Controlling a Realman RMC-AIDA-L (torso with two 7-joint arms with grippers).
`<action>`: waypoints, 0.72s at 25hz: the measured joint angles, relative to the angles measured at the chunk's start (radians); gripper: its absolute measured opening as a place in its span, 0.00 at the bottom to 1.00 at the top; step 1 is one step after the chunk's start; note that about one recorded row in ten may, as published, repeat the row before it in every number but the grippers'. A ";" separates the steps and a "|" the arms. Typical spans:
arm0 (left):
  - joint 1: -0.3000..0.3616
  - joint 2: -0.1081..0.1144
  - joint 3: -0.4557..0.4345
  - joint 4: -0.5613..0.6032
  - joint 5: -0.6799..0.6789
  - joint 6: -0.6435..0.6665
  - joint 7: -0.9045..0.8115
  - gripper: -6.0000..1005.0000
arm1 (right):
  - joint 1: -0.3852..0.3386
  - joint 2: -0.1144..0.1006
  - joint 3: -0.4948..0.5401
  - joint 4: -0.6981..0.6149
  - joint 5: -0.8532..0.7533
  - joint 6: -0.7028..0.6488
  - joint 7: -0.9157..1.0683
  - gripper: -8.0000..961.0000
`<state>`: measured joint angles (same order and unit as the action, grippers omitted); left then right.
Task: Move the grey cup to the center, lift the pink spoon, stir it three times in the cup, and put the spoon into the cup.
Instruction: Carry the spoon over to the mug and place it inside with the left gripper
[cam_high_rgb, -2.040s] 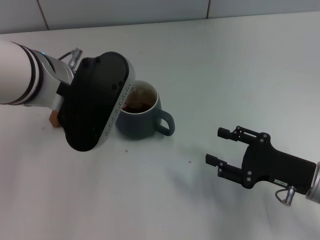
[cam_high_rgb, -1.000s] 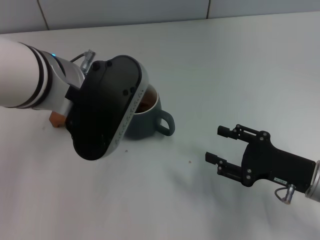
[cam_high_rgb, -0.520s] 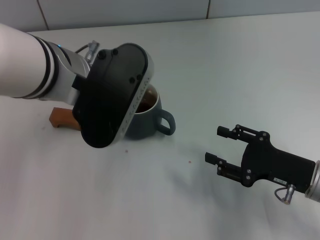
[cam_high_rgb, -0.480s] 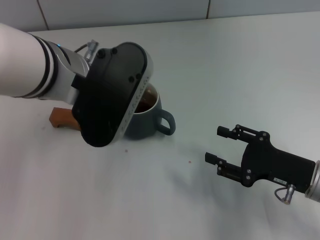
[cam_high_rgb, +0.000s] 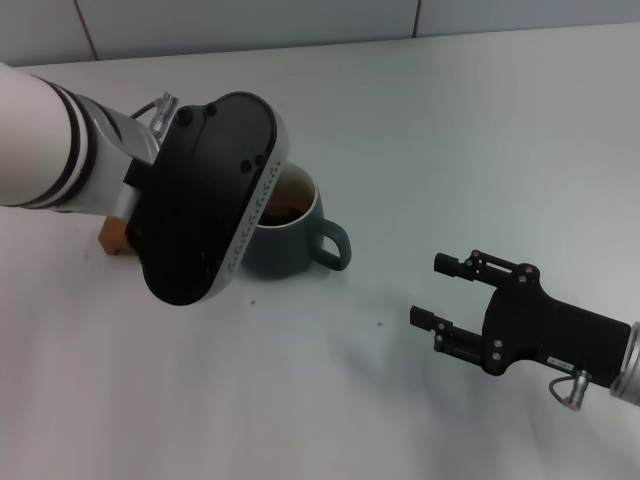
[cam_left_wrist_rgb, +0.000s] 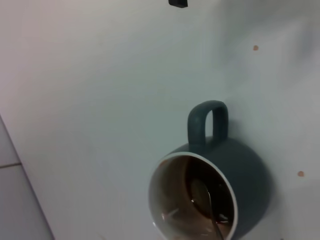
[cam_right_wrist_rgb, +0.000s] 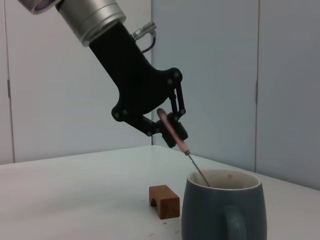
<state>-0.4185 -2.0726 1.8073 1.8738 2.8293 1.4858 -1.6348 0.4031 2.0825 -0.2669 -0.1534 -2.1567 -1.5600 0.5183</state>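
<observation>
The grey cup (cam_high_rgb: 298, 238) stands on the white table with its handle towards my right arm, and dark liquid shows inside. My left gripper (cam_right_wrist_rgb: 172, 131) hangs above the cup, shut on the pink spoon (cam_right_wrist_rgb: 169, 126) by its handle. The spoon slants down and its metal end dips into the cup (cam_right_wrist_rgb: 222, 209). The left wrist view shows the spoon bowl (cam_left_wrist_rgb: 200, 191) in the liquid. In the head view the left gripper's black body (cam_high_rgb: 205, 200) hides the spoon and the cup's left side. My right gripper (cam_high_rgb: 430, 291) is open and empty, low over the table right of the cup.
A small brown block (cam_high_rgb: 112, 238) lies left of the cup, mostly hidden by my left arm; it also shows in the right wrist view (cam_right_wrist_rgb: 164, 201). A tiled wall runs along the table's far edge.
My left arm swung the spoon inside the cup, first to the right and away, then back to the left. The brown block was uncovered, then covered again. The right arm has not moved.
</observation>
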 joint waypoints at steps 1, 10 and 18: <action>0.000 0.000 0.000 0.000 0.000 0.000 0.000 0.15 | 0.000 0.000 0.000 0.000 0.000 0.000 0.000 0.70; -0.022 -0.004 0.015 0.001 -0.010 0.005 -0.015 0.15 | -0.002 0.001 -0.001 0.000 0.000 -0.002 0.002 0.70; -0.036 -0.004 0.000 -0.030 -0.003 -0.016 -0.022 0.16 | -0.003 0.001 0.003 0.000 0.000 -0.003 0.003 0.70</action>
<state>-0.4548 -2.0762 1.8078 1.8436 2.8263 1.4696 -1.6569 0.4003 2.0832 -0.2637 -0.1534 -2.1567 -1.5632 0.5215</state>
